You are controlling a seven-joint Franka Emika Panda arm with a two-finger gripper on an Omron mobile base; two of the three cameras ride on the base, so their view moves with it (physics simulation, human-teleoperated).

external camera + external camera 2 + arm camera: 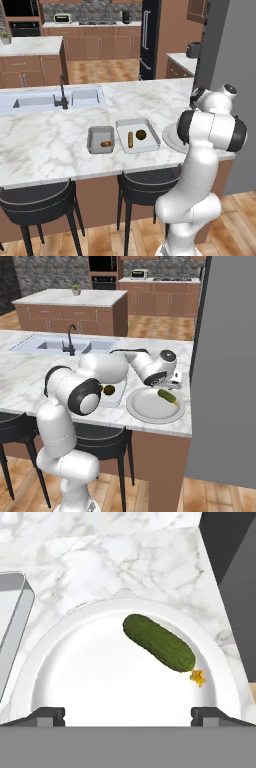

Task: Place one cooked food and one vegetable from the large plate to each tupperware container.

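A rendered kitchen with wooden cabinets stands behind a marble tabletop (45,140) that carries a sink (50,100) at its far left; going rightward in the left base view, the small tupperware container (100,139) holds one reddish piece of food and, as far as can be told, nothing else; just beside it the larger tupperware container (137,135) holds an elongated tan piece and a dark round one; further right the large plate (155,406) sits near the tabletop's end, partly behind the arm in that view.

On the plate lies a single cucumber (159,642); in the hand view its long axis runs from about ten o'clock to four o'clock, with the small yellow blossom end at four o'clock; it sits in the plate's upper right part, toward one o'clock from the plate's centre.

The gripper (128,714) hovers over the plate with its fingers (47,716) spread wide and holding nothing; the cucumber lies ahead of them, toward twelve to one o'clock, not between them.

My judgement: the small container lacks its vegetable, so the cucumber is the next pick; the hand would need to advance and rotate so the fingers close across the cucumber's short axis.
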